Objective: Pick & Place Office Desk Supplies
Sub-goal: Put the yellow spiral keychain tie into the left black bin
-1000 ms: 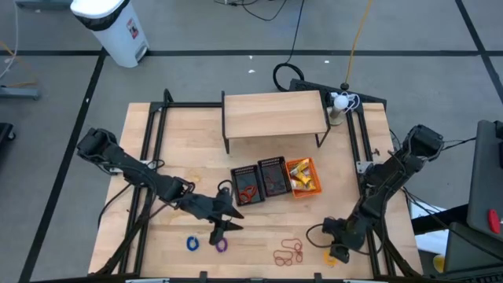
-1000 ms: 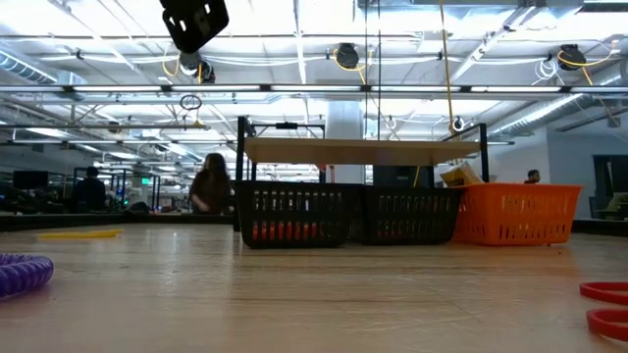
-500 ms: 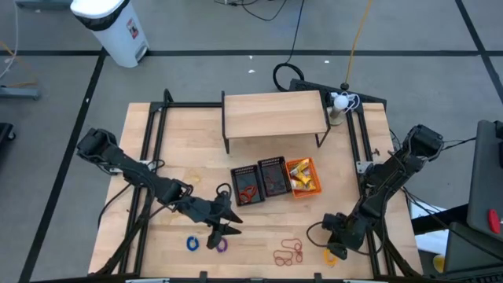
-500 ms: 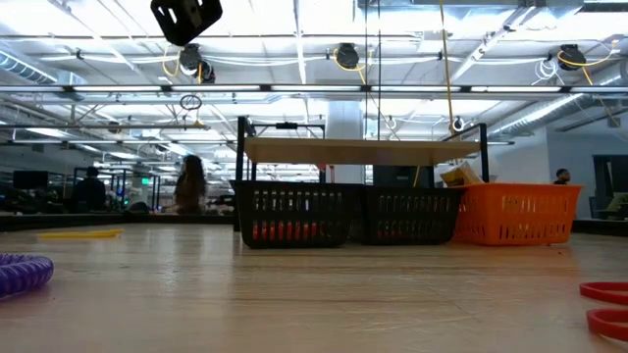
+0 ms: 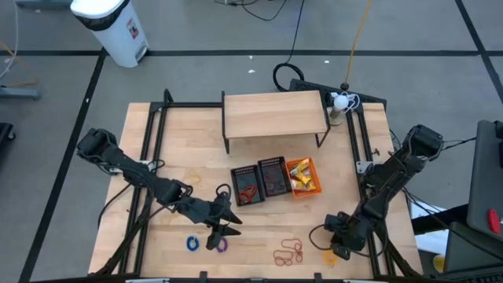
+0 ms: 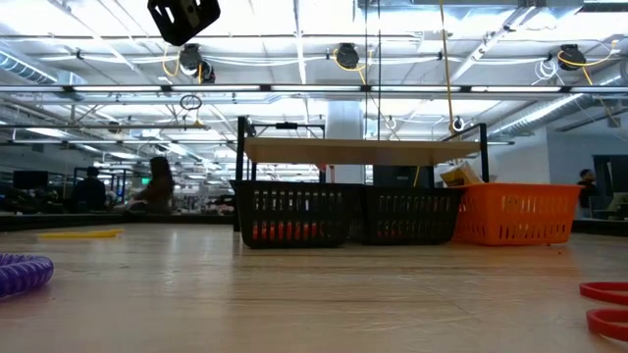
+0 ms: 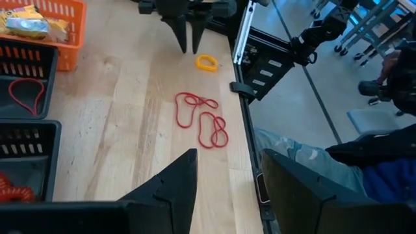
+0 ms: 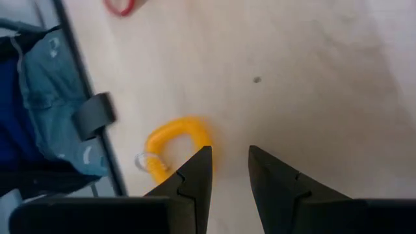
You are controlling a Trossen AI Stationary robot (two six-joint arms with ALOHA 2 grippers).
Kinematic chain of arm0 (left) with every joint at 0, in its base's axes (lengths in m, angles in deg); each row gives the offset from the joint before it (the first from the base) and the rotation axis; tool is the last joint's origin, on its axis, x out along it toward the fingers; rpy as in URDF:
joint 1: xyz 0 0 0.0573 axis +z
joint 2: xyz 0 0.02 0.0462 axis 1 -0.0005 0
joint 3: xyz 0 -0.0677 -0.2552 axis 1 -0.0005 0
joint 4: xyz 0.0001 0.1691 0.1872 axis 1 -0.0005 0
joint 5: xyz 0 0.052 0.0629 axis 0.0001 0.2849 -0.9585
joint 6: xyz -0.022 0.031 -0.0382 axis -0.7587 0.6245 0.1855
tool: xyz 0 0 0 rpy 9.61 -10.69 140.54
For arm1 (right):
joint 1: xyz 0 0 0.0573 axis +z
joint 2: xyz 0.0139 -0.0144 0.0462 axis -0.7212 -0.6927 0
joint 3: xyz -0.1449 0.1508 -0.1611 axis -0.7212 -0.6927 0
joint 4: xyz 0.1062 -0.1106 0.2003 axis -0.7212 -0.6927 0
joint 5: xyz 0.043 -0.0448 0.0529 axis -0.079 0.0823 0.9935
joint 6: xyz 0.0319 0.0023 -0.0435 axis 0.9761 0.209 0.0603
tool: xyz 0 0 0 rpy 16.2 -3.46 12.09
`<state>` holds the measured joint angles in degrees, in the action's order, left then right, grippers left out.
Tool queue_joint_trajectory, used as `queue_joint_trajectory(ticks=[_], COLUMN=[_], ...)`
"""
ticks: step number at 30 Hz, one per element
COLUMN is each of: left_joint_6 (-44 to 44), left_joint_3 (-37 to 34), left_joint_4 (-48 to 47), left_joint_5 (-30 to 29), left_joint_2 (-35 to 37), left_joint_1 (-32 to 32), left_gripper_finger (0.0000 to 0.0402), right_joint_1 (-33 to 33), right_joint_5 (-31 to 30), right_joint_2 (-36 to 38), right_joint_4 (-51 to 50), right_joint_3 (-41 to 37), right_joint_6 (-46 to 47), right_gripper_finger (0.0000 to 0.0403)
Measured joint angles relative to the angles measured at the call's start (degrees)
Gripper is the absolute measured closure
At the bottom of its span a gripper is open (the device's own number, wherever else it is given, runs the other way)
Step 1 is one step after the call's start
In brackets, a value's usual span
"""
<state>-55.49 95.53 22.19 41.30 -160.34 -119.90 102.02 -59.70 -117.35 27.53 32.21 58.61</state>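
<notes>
The right end effector [image 5: 336, 244] hangs low with its fingers parted and empty beside the small yellow coiled ring [image 8: 170, 147] at the near right corner of the pale wooden surface [image 5: 181, 165], apparently lining up a pick. The left end effector [image 5: 222, 230], also open and empty, hovers near the purple ring [image 5: 221, 245] and blue ring [image 5: 191, 243]. Thin red elastic loops [image 7: 201, 119] lie between the arms; the black mesh bins [image 5: 258, 181] and orange mesh bin [image 5: 303, 176] wait farther back, unobstructed.
</notes>
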Motion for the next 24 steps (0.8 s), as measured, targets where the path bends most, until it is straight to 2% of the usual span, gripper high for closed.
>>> queue_joint_trajectory(ticks=[5, 9, 12, 14, 21, 24], left_joint_6=[0.0, 0.0, 0.6, 0.7, -0.4, -0.2], left_joint_3=[0.0, 0.0, 0.0, 0.0, 0.0, 0.0], left_joint_4=[0.0, -0.1, -0.1, -0.1, -0.1, -0.1], left_joint_5=[0.0, 0.0, 0.0, 0.0, -0.2, -2.2], left_joint_2=[0.0, 0.0, 0.0, 0.0, 0.0, 0.0], left_joint_1=[-0.1, -0.1, -0.1, -0.2, -1.4, -2.2], left_gripper_finger=[0.0231, 0.0231, 0.0231, 0.0231, 0.0231, 0.0231], right_joint_1=[1.9, 4.7, 7.4, 9.0, 11.4, 11.4], right_joint_5=[-6.2, -17.3, -25.7, -29.1, -30.2, -30.1], right_joint_2=[0.0, 0.0, 0.0, 0.0, 0.0, 0.0], right_joint_4=[2.3, 7.2, 14.2, 20.3, 44.8, 53.5], right_joint_3=[0.0, -0.2, -2.1, -4.6, -18.8, -24.0], right_joint_6=[-6.9, -19.8, -29.5, -34.4, -37.9, -39.8], right_gripper_finger=[0.0314, 0.0314, 0.0314, 0.0314, 0.0314, 0.0314])
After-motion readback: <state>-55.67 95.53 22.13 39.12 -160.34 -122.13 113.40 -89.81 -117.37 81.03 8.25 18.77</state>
